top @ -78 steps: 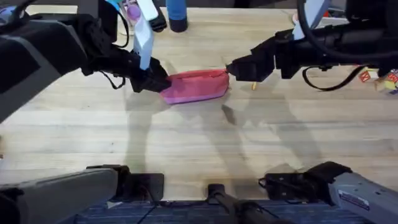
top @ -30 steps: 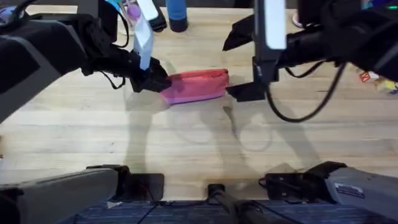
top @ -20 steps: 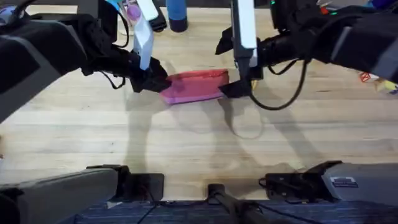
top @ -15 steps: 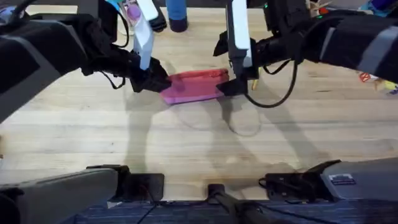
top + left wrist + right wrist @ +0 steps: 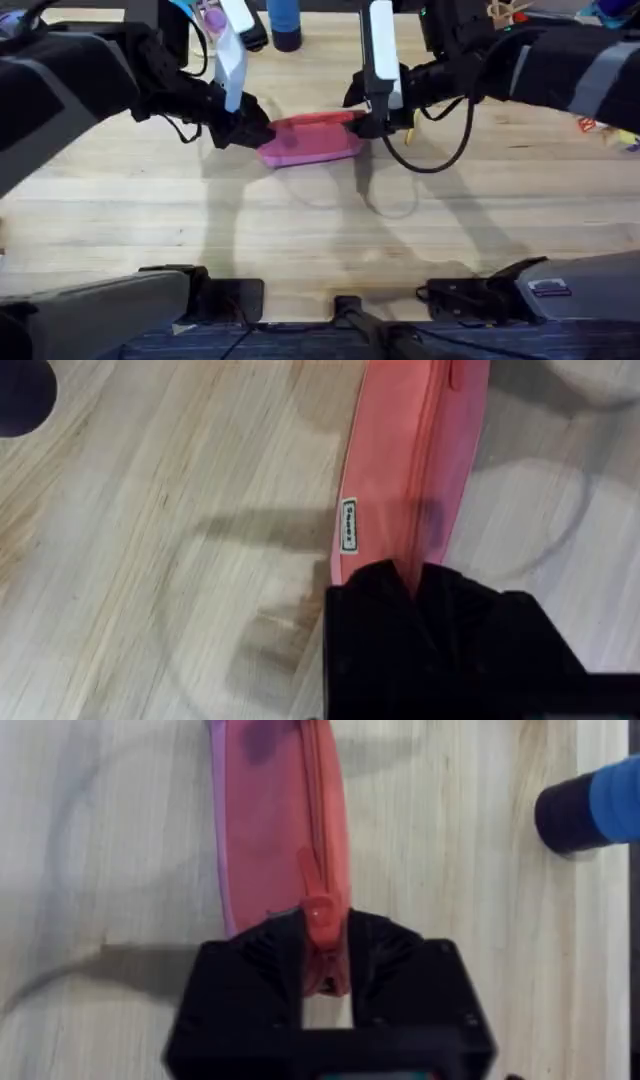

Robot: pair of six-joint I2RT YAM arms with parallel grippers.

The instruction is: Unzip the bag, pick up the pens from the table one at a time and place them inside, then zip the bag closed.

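Pink soft fabric makes up the bag point(image 5: 312, 138), an oblong pouch lying near the middle of the pale wood-plank bench point(image 5: 300, 240), whose grain runs in long streaks. In the left wrist view the bag point(image 5: 410, 470) shows a zipper seam along its length and a small white sewn label with dark lettering too small to read. The left end effector point(image 5: 250, 130) is clamped on the bag's left end, its black fingers point(image 5: 400, 610) pinching the fabric just beside the seam. The right end effector point(image 5: 368, 122) sits at the bag's right end; in the right wrist view its black fingers point(image 5: 265, 970) stand on either side of the zipper line with the red-pink pull tab point(image 5: 318, 910) between them, the jaws closing about the tab, though whether they actually press it cannot be told. The zipper itself looks closed along the stretch visible. A sliver of yellow pen point(image 5: 408, 136) peeks out just beyond the right end effector, on the bench. Behind the bag, near the far edge, stands a thick blue cylinder with a dark base point(image 5: 284, 24), smooth and round, also seen in the right wrist view point(image 5: 590, 810).
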